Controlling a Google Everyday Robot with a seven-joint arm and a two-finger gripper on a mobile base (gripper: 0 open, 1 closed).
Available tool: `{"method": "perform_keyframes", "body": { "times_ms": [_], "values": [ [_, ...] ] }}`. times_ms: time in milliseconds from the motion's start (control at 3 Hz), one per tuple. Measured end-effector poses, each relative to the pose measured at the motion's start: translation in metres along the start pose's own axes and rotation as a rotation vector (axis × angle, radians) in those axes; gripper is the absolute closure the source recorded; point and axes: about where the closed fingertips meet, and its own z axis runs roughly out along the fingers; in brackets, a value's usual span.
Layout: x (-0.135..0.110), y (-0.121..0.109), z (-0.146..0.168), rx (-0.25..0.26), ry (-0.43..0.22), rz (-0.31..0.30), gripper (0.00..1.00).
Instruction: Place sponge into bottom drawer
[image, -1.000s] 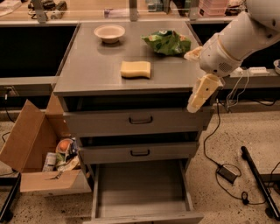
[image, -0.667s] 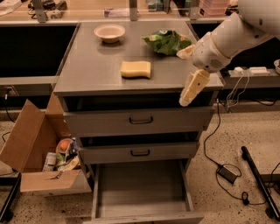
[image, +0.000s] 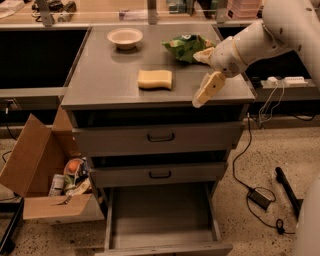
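Observation:
The pale yellow sponge (image: 155, 79) lies flat on the grey cabinet top (image: 100, 80), near the middle. The bottom drawer (image: 162, 215) is pulled out and its grey floor is bare. My gripper (image: 206, 92) hangs over the front right part of the cabinet top, to the right of the sponge and apart from it, pointing down and left. It holds nothing that I can see.
A cream bowl (image: 124, 37) and a green snack bag (image: 186, 46) sit at the back of the top. The two upper drawers (image: 160, 137) are shut. An open cardboard box (image: 45, 175) with clutter stands at the left. Cables and a power brick (image: 260, 197) lie on the floor at the right.
The gripper has moved left, from beside the cabinet's right front corner to over the top, closer to the sponge. The sponge has not moved.

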Motion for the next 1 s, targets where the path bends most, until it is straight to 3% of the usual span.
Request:
{"method": "perform_keyframes", "body": {
  "times_ms": [667,1000],
  "values": [
    [-0.003,-0.01,0.011,-0.006,-0.013,0.025,0.0],
    [-0.002,-0.029,0.024,0.0,-0.042,0.088,0.0]
  ]
}}
